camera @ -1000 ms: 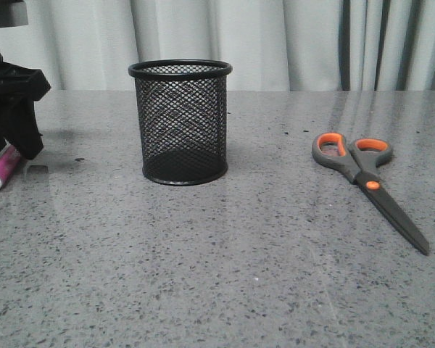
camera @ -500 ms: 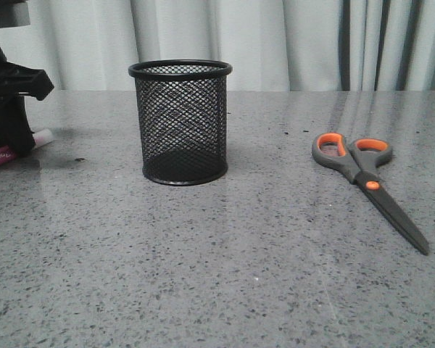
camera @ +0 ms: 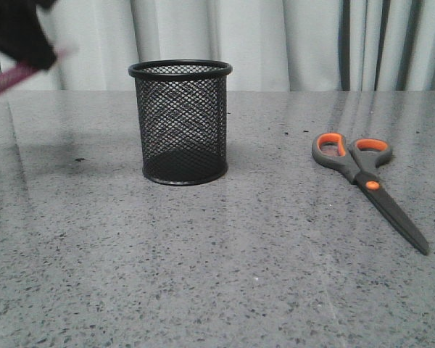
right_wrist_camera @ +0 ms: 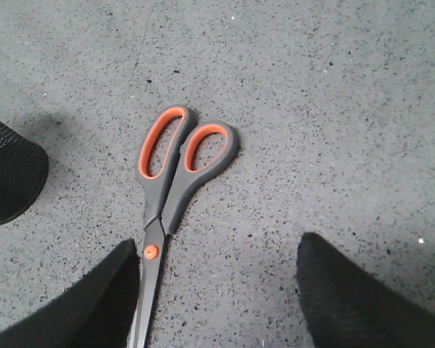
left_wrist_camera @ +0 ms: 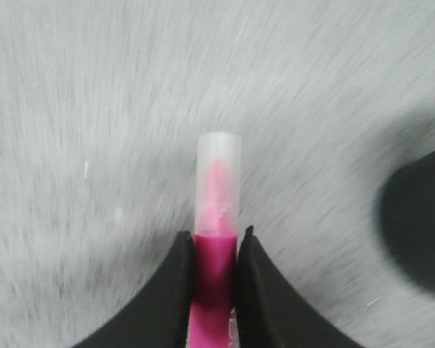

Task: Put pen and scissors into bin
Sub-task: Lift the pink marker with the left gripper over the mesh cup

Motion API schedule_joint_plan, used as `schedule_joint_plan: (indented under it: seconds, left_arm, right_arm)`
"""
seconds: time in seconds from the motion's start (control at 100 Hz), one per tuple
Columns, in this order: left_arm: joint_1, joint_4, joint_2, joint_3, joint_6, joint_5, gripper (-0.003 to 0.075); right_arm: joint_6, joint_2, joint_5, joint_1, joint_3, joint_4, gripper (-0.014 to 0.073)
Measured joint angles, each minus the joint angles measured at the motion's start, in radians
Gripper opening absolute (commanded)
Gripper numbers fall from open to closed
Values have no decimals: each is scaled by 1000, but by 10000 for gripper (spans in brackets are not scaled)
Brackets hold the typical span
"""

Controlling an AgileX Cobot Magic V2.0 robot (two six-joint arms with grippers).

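**Pen lifted off the table**

Risen since half a second ago: left pincer [left_wrist_camera: 216,254], up from the table [camera: 217,275] at far left into the top left corner of the front view, pen [camera: 14,75] carried along and now tilted in the air. Clenched on the pen [left_wrist_camera: 216,217], smooth black fingers [left_wrist_camera: 177,268] pressing either side of the magenta barrel, translucent pale cap jutting out beyond the tips. Blurred in both views, table streaked beneath in the left wrist view.

Right pincer [right_wrist_camera: 217,290] spread wide, textured black pads apart, grasping nothing, hovering over the scissors [right_wrist_camera: 170,196]; visible only through the right wrist view, out of the front frame.

Scissors [camera: 366,181] flat on the speckled grey stone table, right of the bin [camera: 180,122], well apart from it; grey handles with orange-lined loops, orange pivot, long dark blades, closed. Pivot lying just beside one right finger.

Bin upright, cylindrical black wire mesh with solid rim and base, to the right of and below the held pen. Edge of its mesh showing in the right wrist view [right_wrist_camera: 11,174].
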Motion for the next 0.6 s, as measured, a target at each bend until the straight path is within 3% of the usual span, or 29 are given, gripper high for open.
schedule_joint_plan:
  seconds: [0.26, 0.48, 0.6]
  left_arm:
    - [-131, -62, -95, 0, -2, -244, -20]
    - [-296, -79, 14, 2, -4, -509, -20]
    - [-333, -86, 89, 2, -4, -571, -20]
  right_arm:
    - [0, 0, 0, 0, 0, 0, 423]
    - [0, 0, 0, 0, 0, 0, 423]
    - [0, 0, 2, 0, 0, 0, 423]
